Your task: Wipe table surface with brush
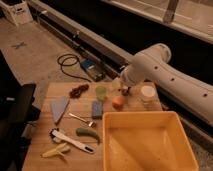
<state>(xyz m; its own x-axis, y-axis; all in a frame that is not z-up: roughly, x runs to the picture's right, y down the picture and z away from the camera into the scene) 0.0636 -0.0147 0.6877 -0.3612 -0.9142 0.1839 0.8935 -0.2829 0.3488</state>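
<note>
Claw [124, 91]: hovering at the table's [82, 161] far edge; its grip state cannot be told. Brush [70, 140]: lying well apart from the claw, toward the near corner, ungrasped. Wiping not yet begun.

The gripper [125, 90], at the far edge of the table surface [40, 127], is blurred; the yellow tub [140, 116] is cut off below.

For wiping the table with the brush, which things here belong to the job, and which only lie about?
Job: brush; table surface; gripper, over the table's far edge, beside the orange fruit.
Lying about: yellow tub, banana, spoon, blue sponge, green cup, white cup, orange fruit.
</note>
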